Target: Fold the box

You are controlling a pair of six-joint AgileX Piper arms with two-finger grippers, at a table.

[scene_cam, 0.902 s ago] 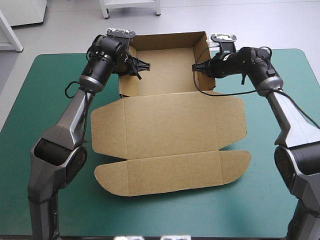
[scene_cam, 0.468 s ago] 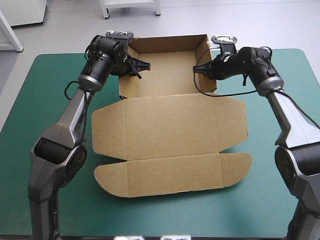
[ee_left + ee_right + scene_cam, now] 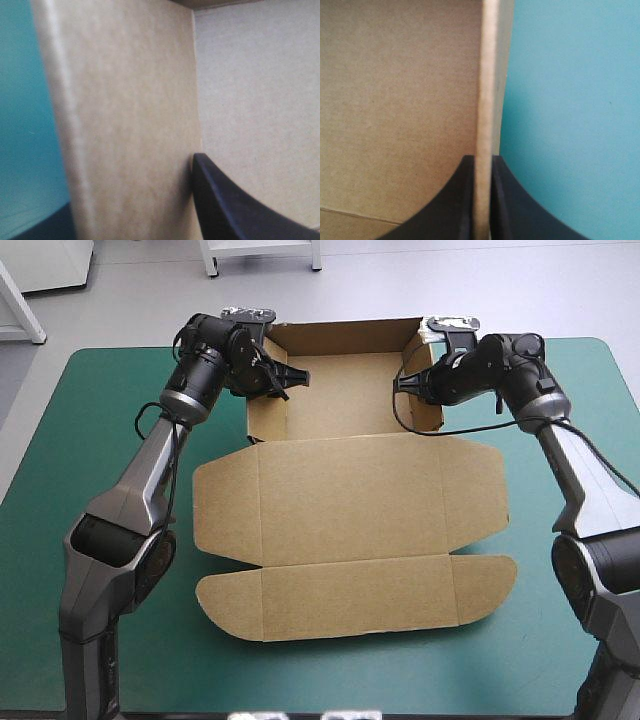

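Left jaws, about half open, and right jaws, all but closed, each pinch a raised wall of the box (image 3: 350, 490) between them, likely to hold it upright.

The box (image 3: 350, 490) is plain brown board, unprinted, with faint darker crease lines between its panels. The table cover (image 3: 90, 460) around the box is uniform teal-green, without pattern. At the box's two side walls, the left gripper (image 3: 288, 377) and the right gripper (image 3: 398, 386) show solid black fingers (image 3: 462, 205).
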